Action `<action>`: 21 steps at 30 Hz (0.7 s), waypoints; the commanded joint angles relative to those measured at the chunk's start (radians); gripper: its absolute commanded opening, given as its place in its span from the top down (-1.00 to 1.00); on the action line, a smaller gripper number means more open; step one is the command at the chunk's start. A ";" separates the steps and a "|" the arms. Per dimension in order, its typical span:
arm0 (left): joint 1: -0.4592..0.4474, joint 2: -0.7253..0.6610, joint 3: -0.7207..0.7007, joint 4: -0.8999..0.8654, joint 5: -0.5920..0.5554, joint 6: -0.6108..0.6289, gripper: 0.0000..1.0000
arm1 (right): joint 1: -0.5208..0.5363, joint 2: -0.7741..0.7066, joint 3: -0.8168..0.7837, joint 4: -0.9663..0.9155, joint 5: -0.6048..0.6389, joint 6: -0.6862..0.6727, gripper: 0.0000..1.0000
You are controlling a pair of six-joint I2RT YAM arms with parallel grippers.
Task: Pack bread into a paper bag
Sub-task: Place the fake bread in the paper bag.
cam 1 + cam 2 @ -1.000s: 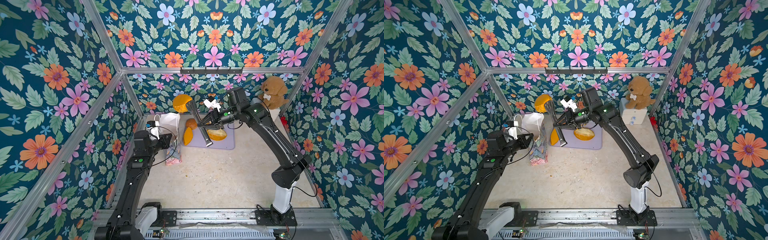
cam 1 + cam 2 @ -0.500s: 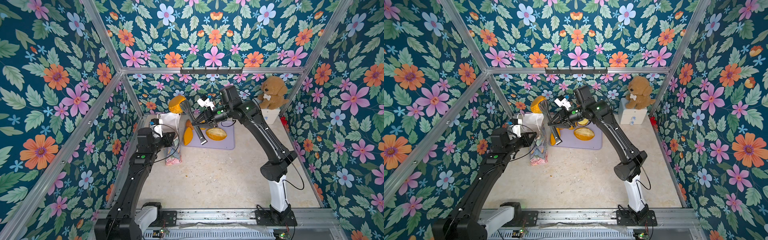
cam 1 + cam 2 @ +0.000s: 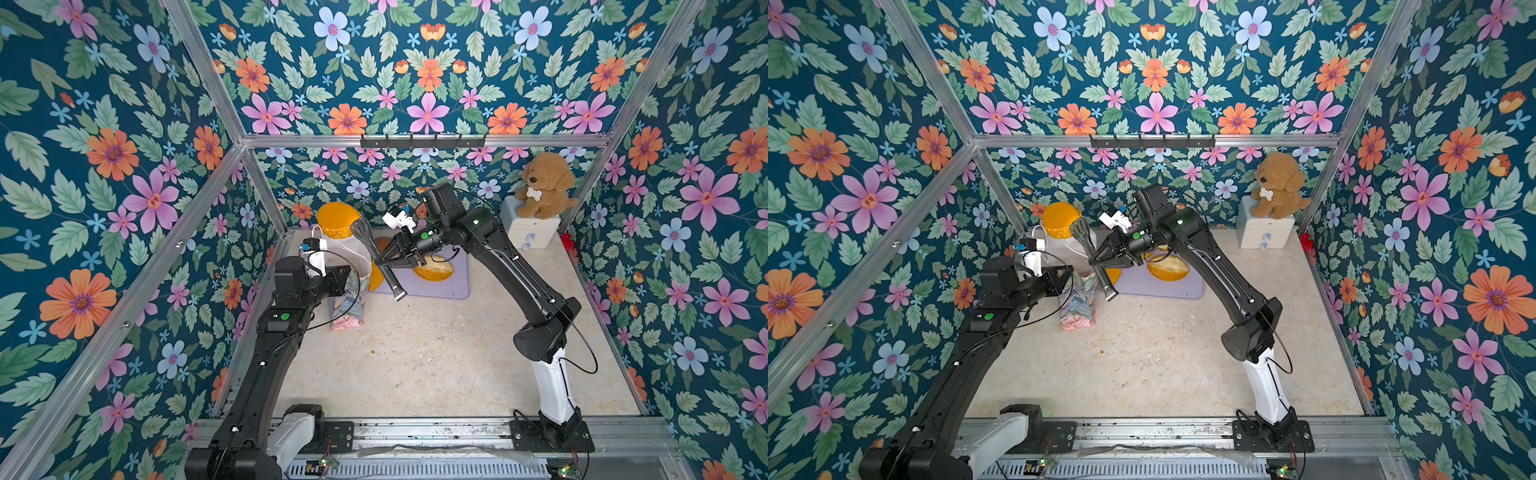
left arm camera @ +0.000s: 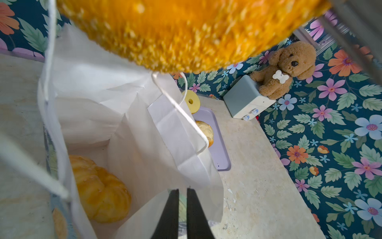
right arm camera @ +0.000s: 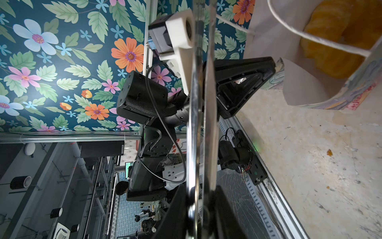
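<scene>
Hanging over the open mouth of the tall pastel-flowered paper bag (image 3: 348, 305), big knobbly golden bread (image 3: 337, 219) rides in steel tongs (image 3: 391, 283) clamped by the right gripper (image 3: 379, 262); left gripper (image 4: 182, 190) pinches the bag's rim, nearly closed.

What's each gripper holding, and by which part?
Right gripper squeezes tongs mid-handle; the tongs pinch a golden bread over the bag. Left gripper pinches the bag rim.

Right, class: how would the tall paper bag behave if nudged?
The paper bag stands tall and narrow, so it probably tips easily. Its creases suggest thin, floppy paper. The bun inside may steady it slightly.
</scene>
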 commanded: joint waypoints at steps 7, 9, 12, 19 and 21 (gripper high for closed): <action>0.002 -0.015 -0.012 -0.035 -0.036 0.037 0.70 | 0.002 -0.022 0.065 -0.045 0.032 -0.032 1.00; 0.002 -0.016 -0.012 -0.035 -0.035 0.038 0.70 | 0.001 -0.001 0.126 -0.076 0.033 -0.027 1.00; 0.002 -0.016 -0.012 -0.033 -0.035 0.037 0.70 | 0.001 0.011 0.178 -0.100 0.037 -0.024 1.00; 0.002 -0.017 -0.012 -0.025 -0.024 0.030 0.70 | 0.001 -0.002 0.180 -0.056 0.036 0.009 1.00; 0.002 -0.014 -0.010 -0.019 -0.016 0.026 0.71 | 0.002 -0.001 0.182 -0.042 0.032 0.018 1.00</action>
